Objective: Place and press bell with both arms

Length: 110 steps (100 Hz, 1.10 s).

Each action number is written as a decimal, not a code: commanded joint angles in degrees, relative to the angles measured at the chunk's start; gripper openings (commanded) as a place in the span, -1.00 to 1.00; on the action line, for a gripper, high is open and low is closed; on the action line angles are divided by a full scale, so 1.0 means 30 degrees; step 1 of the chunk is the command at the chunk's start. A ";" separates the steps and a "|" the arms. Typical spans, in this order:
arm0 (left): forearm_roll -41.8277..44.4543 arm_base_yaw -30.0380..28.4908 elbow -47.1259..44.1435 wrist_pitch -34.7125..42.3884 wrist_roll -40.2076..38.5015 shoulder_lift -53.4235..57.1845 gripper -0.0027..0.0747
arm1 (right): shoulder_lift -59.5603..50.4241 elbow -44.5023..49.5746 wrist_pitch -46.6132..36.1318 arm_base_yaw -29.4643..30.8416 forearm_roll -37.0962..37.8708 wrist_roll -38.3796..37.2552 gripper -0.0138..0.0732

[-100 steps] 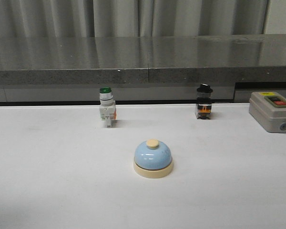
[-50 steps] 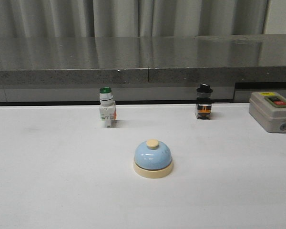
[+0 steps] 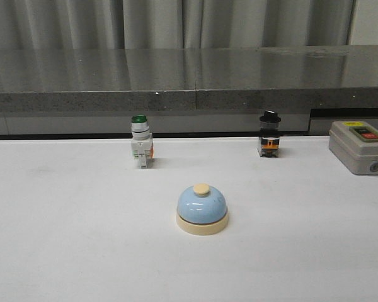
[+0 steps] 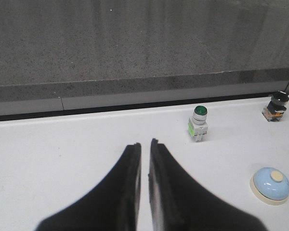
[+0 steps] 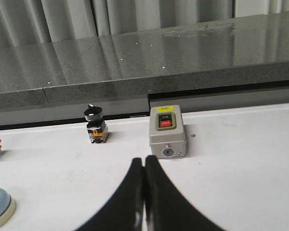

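bell (image 3: 202, 209) sat upright mid-table, untouched | left gripper (image 4: 144, 144) and right gripper (image 5: 144, 161) both closed, empty, well apart from it | advice: open jaws first, grip the cream base squarely

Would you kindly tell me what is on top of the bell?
A cream button sits on top of the bell; nothing else rests there. The dome hides whatever lies inside it.

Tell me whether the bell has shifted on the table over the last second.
No. In the front view the bell sits at the same spot relative to the green-capped switch and the grey box.
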State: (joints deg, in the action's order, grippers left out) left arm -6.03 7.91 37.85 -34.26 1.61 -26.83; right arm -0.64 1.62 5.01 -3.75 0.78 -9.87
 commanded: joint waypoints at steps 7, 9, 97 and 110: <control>-0.0230 -0.0066 0.0492 0.1618 -0.0182 -0.0067 -0.99 | -0.0378 -0.0366 -0.1547 0.0150 -0.0071 0.0147 -0.83; -0.0230 -0.0066 0.0492 0.1618 -0.0182 -0.0067 -0.99 | -0.0378 -0.0366 -0.1547 0.0150 -0.0071 0.0147 -0.83; 0.1121 -0.0066 -0.2005 0.5573 -0.0182 0.1288 -0.99 | -0.0378 -0.0366 -0.1547 0.0150 -0.0071 0.0147 -0.83; 0.1424 -0.0066 -0.4872 0.8636 -0.0182 0.2584 -0.99 | -0.0378 -0.0366 -0.1547 0.0150 -0.0071 0.0147 -0.83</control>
State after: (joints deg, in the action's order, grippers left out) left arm -2.52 7.91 26.54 -19.04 1.61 -20.84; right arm -0.64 1.62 5.01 -3.75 0.78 -9.87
